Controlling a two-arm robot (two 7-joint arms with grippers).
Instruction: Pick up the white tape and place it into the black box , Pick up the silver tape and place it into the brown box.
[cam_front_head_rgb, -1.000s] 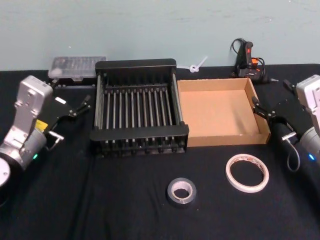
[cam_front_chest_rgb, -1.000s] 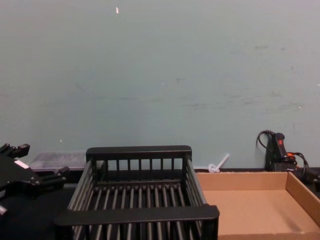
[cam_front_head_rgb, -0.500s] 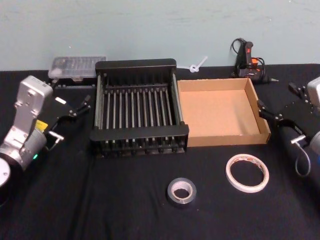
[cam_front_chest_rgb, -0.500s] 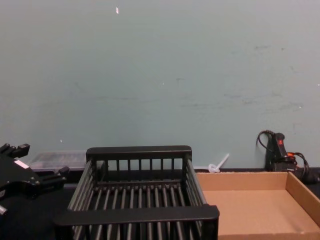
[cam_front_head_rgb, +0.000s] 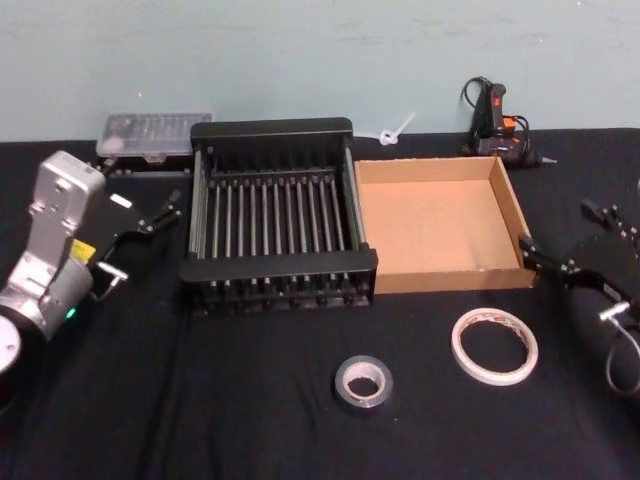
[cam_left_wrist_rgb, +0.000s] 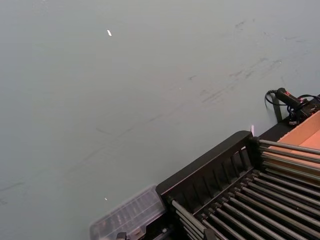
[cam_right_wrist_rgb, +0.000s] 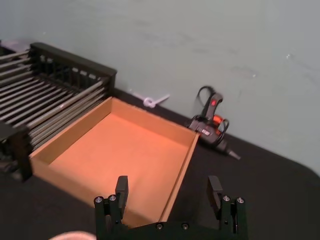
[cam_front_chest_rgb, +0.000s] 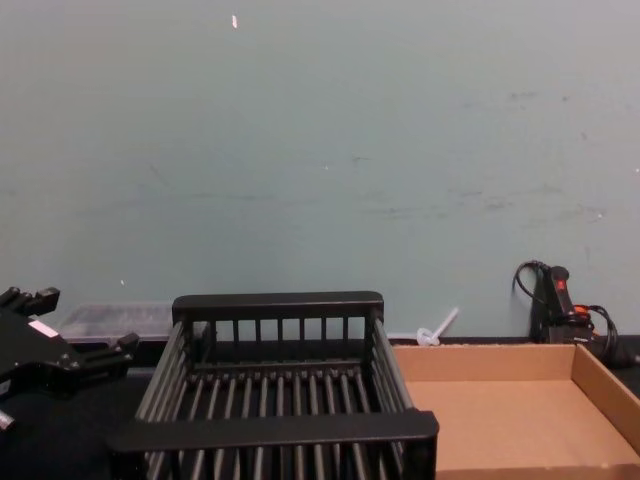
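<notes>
The white tape, a flat roll with red marks, lies on the black cloth in front of the brown box. The smaller silver tape lies to its left, nearer the front edge. The black box stands beside the brown box, on its left, and both hold nothing. My right gripper is open with nothing between its fingers, off the brown box's front right corner and just behind and to the right of the white tape. From its wrist the right gripper faces the brown box. My left gripper is open, parked left of the black box.
A black and orange glue gun with its cord sits behind the brown box. A clear plastic case lies behind the black box's left corner, and a white zip tie lies against the wall. Bare black cloth spreads around both tapes.
My right gripper has drawn back along the brown box's right wall toward its front right corner, closer to the white tape. The left arm and both tapes have not moved.
</notes>
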